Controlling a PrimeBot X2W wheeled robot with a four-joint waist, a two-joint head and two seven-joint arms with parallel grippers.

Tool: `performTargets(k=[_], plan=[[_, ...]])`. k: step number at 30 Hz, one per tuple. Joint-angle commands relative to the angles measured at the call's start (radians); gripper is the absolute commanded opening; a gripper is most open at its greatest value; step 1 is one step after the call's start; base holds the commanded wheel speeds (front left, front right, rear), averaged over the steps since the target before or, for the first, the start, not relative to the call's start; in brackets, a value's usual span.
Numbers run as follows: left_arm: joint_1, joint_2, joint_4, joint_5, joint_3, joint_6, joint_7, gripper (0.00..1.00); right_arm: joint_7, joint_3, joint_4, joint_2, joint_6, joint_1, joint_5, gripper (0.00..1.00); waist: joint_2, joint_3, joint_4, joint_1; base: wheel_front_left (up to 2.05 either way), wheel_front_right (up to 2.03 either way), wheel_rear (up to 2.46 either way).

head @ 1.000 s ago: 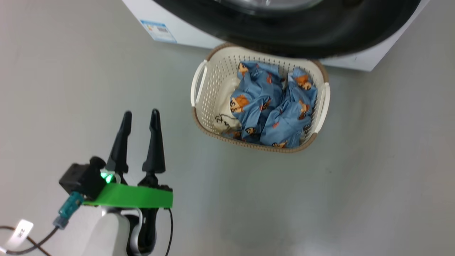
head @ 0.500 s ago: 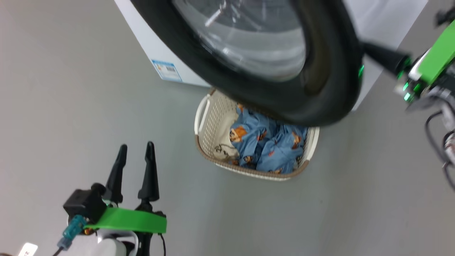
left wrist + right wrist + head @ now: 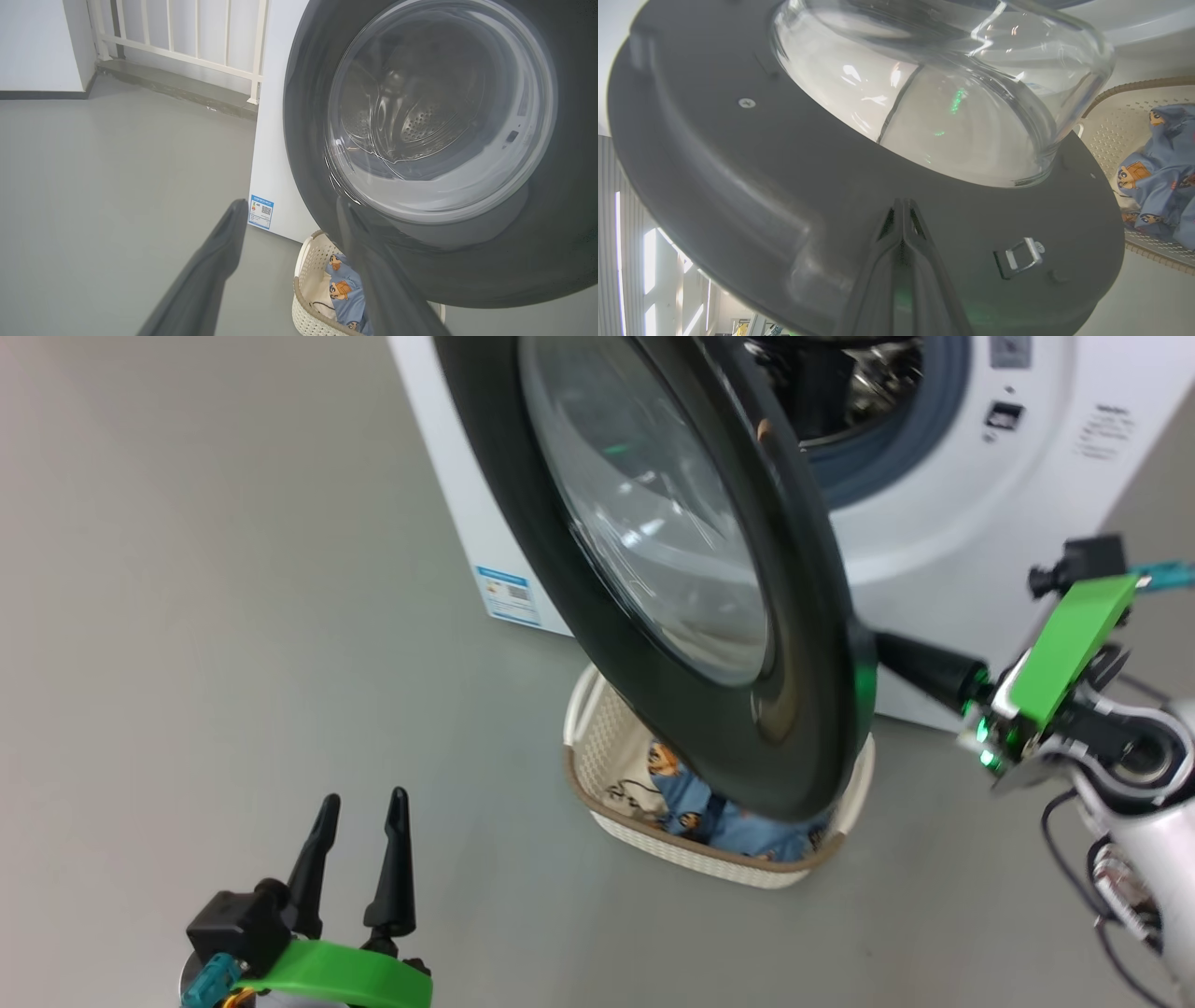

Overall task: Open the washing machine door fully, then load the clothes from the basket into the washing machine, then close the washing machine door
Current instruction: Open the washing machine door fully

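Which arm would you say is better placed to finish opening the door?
Right: the right gripper, shut, is at the door's inner face; the left gripper hangs open, far off.

Laundry corner of a bare room.
A white front-loading washing machine [image 3: 943, 513] stands at one o'clock on smooth grey floor [image 3: 233, 569], a basket [image 3: 644, 829] of clothes [image 3: 686, 795] before it; the left wrist view has a white railing [image 3: 187, 42] at eleven o'clock.
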Motion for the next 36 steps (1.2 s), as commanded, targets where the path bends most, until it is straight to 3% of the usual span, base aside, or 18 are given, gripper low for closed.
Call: performTargets(k=[1,10,23,36], plan=[[-0.002,0.020,-0.012,0.008,0.036,-0.009,-0.006,1.00,0.007,0.011,-0.041,0.022,0.006,0.030,0.004,0.00,0.0000,-0.042,0.051,0.0002,0.00,0.00,0.00],[0.017,0.024,0.006,0.009,0.039,-0.014,-0.006,1.00,0.021,-0.014,-0.104,0.073,0.006,0.149,0.014,0.00,0.0000,-0.084,0.133,0.0002,0.00,0.00,0.00],[0.041,0.036,-0.025,0.006,0.071,-0.005,-0.006,1.00,0.067,-0.002,-0.129,0.182,0.006,0.163,-0.016,0.00,0.0000,-0.088,0.141,0.0002,0.00,0.00,0.00],[0.029,0.041,-0.015,0.008,0.052,-0.004,-0.002,1.00,0.061,-0.062,-0.131,0.223,0.006,0.209,-0.039,0.00,0.0000,-0.104,0.132,0.0002,0.00,0.00,0.00]])
